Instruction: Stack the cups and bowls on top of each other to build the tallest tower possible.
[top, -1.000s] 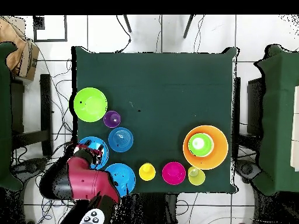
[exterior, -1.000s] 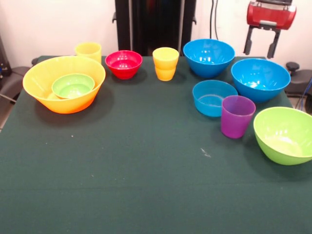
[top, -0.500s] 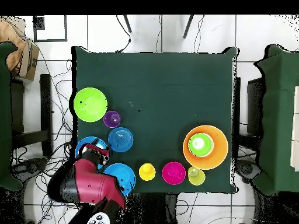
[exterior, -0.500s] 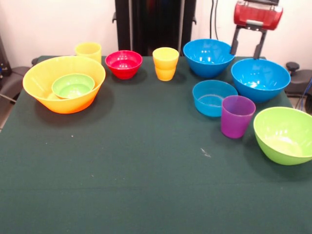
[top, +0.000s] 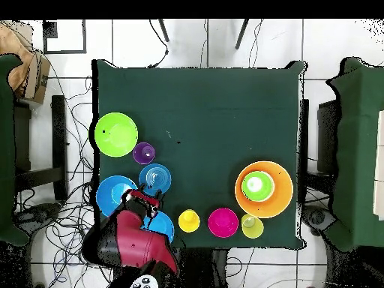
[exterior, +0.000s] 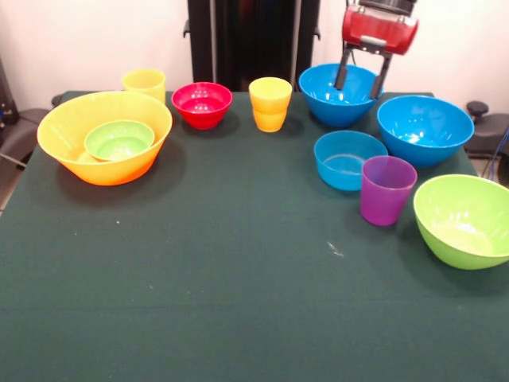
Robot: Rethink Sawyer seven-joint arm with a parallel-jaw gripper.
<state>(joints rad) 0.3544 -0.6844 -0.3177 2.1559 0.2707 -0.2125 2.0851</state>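
1. Overhead, so to speak, the gripper (exterior: 361, 80) hangs with its two dark fingers (exterior: 342, 70) spread apart and empty, tips dipping above the shallow blue bowl's rear edge.
2. Its red wrist housing tilts slightly, and the arm (top: 135, 241) reaches in from the table's edge behind the rear blue bowl.
3. Just beside the jaws sits the second large blue bowl (exterior: 425, 130); below them lies the shallow blue bowl (exterior: 348, 159), with the purple cup (exterior: 386, 190) touching or nearly touching it.
4. Farther out on that side rests the lime green bowl (exterior: 464, 220).
5. Across from the jaws stand a yellow cup (exterior: 270, 103), the small red bowl (exterior: 202, 104) and a second yellow cup (exterior: 144, 82).
6. Farthest off, the tower (exterior: 105, 137) is the orange-yellow bowl holding the small green bowl (exterior: 119, 140).
7. Count: three cups, seven bowls, all on the green table (exterior: 238, 278).
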